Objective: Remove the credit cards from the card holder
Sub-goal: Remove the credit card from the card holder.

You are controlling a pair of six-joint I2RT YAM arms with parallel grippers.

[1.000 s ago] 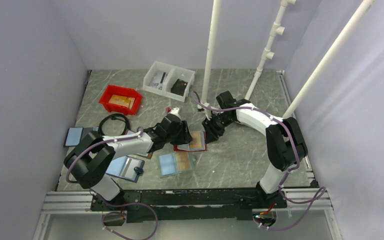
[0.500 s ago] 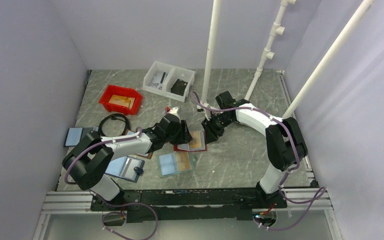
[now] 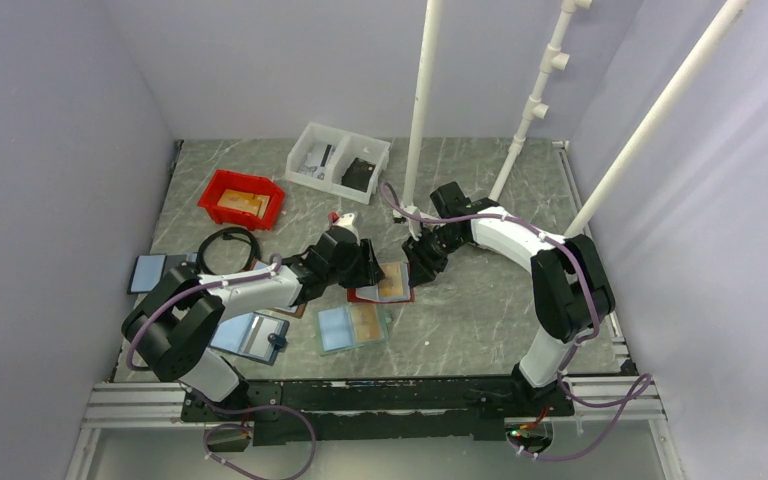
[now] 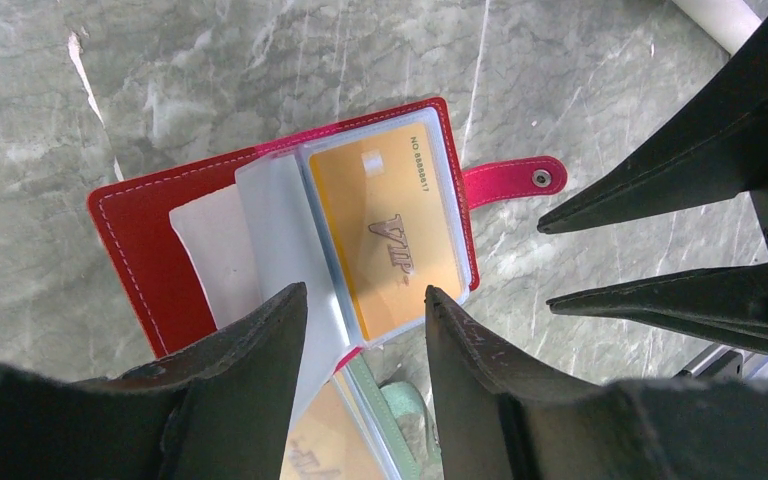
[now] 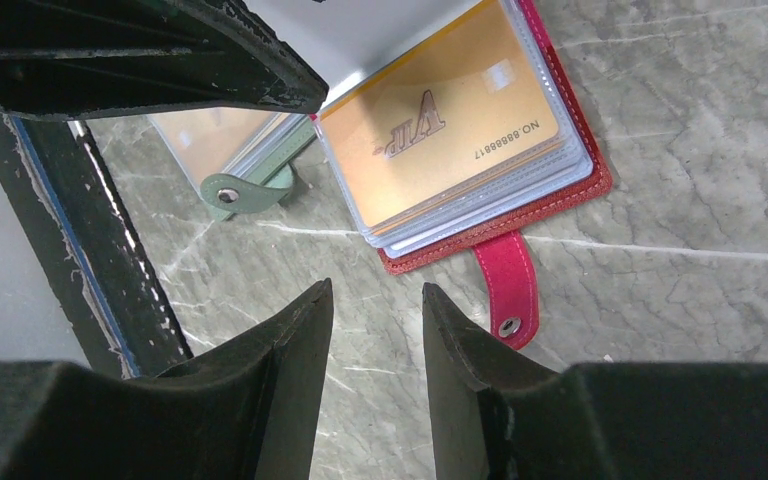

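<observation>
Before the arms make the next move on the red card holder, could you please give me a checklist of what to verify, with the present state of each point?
1. Card holder lying open: ok.
2. Orange card visible in its clear sleeve, not out yet: ok.
3. Left end effector open, above the sleeve's near corner: ok.
4. Right end effector open and empty, over bare table beside the pink tab: ok.
5. Card holder held down against sliding: cannot tell.
6. Teal holder clear of the left end effector: not ok, it lies directly beside the red one.
</observation>
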